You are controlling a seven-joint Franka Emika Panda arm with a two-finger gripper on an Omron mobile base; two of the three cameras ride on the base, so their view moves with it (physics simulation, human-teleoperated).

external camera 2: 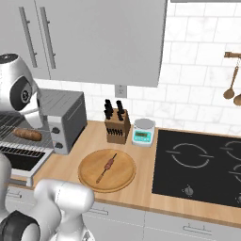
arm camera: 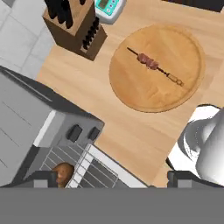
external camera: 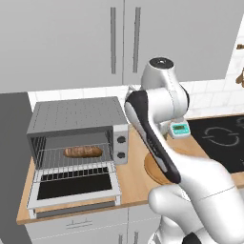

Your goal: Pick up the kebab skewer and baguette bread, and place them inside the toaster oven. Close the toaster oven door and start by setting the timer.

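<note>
On the wooden kitchen counter (external camera 2: 141,174), we've got our gripper (arm camera: 107,179) spread wide and empty, golden-brown baguette bread (external camera: 83,151) on the silver toaster oven (external camera: 78,119) rack, thin meat-threaded kebab skewer (external camera 2: 107,167) on the round wooden board (external camera 2: 89,181).

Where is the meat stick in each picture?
Left base view: I can't find it; the white arm stands in front of most of the round wooden board.
Right base view: the kebab skewer lies on that board, low and left of middle.
Hand view: the skewer lies across the board, upper right.
Shared landmark: the toaster oven.
</note>
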